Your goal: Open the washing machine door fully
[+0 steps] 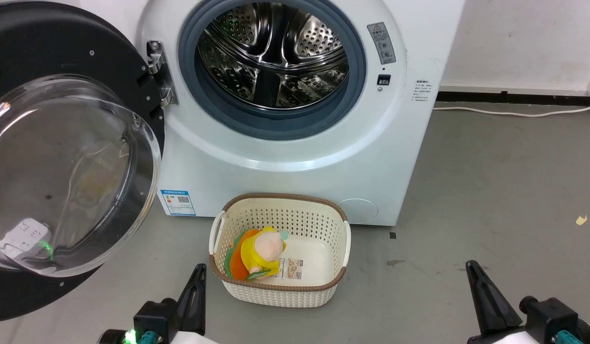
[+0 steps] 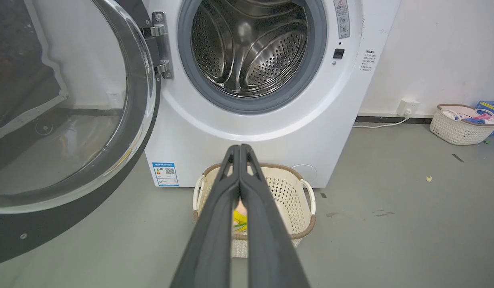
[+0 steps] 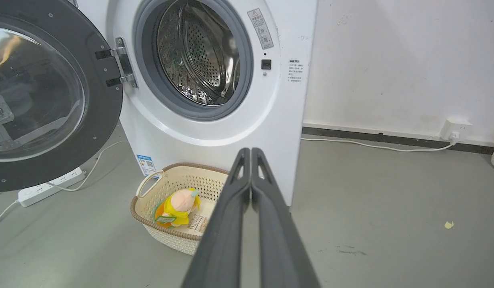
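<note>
Washing machine door [image 1: 51,52] is hanging swung wide on its metal hinge [image 1: 160,71] at the left side of the washing machine [image 1: 295,157]. Its black ring and bulging glass bowl [image 1: 70,177] are facing us, well apart from the grey rubber ring [image 1: 275,122] and the steel drum [image 1: 275,52]. On the floor [image 1: 490,191], just before the machine's lower front edge, a cream basket [image 1: 280,291] is sitting with a yellow plush toy [image 1: 263,251] lying inside. We are holding our left gripper [image 1: 198,270] and right gripper [image 1: 470,267] low, one at each side of the basket, both with fingers pressed together on nothing and apart from the door. A white power strip [image 3: 51,186] is lying on the floor beneath the door.
</note>
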You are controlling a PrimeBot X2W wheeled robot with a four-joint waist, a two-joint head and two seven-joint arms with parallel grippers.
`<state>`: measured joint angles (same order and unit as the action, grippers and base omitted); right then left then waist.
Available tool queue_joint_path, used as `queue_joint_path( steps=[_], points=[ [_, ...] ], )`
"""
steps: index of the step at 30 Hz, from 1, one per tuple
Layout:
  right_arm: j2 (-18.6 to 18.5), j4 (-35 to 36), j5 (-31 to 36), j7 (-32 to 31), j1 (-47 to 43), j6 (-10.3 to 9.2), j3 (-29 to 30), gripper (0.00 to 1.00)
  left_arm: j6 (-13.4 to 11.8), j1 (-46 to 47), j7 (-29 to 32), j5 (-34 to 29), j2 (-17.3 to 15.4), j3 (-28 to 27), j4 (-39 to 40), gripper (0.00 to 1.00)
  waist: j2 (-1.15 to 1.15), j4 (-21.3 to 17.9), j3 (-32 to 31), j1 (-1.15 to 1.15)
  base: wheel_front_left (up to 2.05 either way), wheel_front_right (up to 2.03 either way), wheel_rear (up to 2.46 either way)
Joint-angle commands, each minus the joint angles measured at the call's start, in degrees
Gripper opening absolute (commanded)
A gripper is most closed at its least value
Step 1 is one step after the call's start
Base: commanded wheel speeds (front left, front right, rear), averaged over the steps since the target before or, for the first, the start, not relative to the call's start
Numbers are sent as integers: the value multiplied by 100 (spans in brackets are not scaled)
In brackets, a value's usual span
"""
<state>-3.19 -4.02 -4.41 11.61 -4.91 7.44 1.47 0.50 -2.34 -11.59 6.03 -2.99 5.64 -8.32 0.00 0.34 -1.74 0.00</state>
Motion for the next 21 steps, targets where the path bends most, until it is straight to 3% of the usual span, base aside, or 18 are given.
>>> queue_joint_path(
  steps=[1,21],
  points=[
    [7,36,57,-40,85,1,-12,0,-11,53,42,-57,-1,-33,57,0,0,-1,3,0,0,0,0],
    [12,112,137,-276,170,2,-41,0,-19,91,277,-171,2,-145,220,0,0,-7,39,0,0,0,0]
  ],
)
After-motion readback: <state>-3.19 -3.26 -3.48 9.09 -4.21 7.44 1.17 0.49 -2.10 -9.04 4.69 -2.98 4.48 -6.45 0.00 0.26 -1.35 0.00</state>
